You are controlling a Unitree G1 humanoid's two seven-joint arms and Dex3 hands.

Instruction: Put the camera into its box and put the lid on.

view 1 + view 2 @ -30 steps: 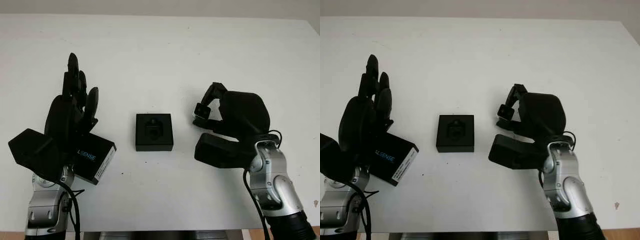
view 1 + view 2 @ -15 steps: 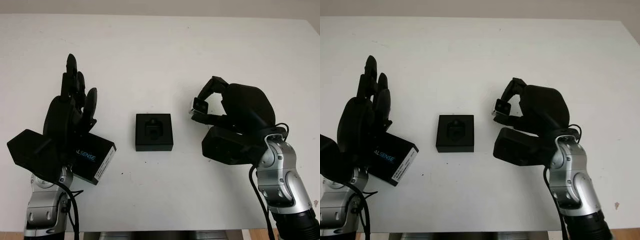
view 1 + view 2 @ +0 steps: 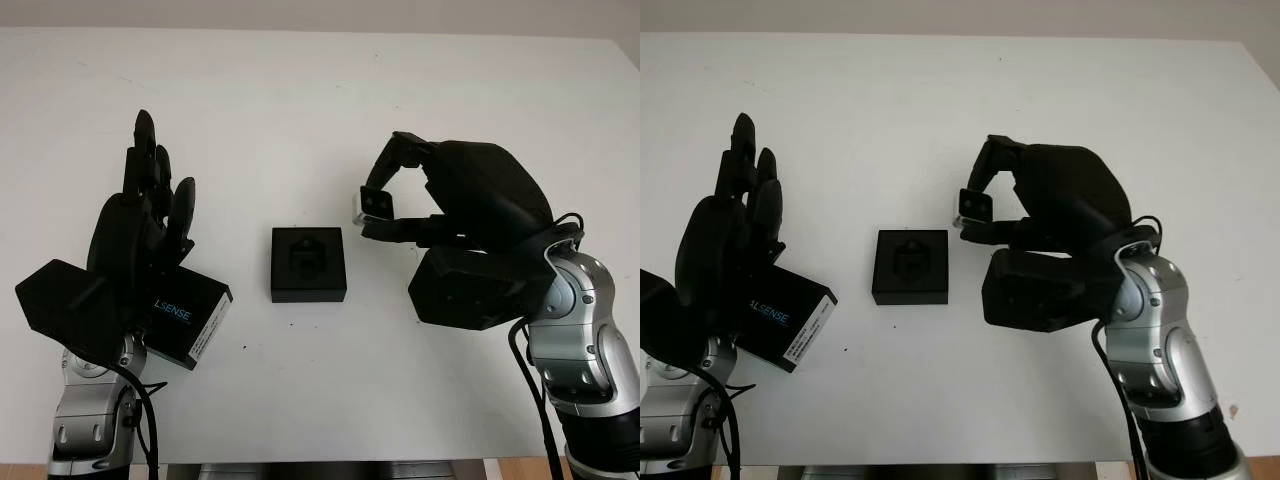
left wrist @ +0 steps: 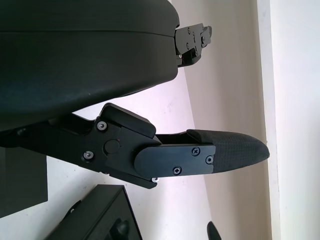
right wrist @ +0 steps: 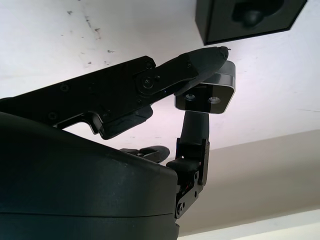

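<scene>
Camera pinched above the worktop, box waiting open

The right hand [image 3: 470,215] pinches the small grey camera [image 3: 372,204] in its fingers [image 5: 200,62] at 2 o'clock of the open black box [image 3: 308,263]; at 9 o'clock the left hand [image 3: 135,235], open, hovers over the lid [image 3: 190,322] on the white worktop [image 3: 320,110].

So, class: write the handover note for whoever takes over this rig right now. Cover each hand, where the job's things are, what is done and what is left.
Right hand: shut on the camera, pinched at the fingertips, held above the table just right of the box.
Left hand: open, raised at the left, over the lid.
Box: open at table centre, its moulded recess empty.
Lid: on the table at the left, partly under the left hand.
Done: camera picked up.
Left: bring the camera over the recess, seat it, release, then fetch the lid and close the box.
</scene>
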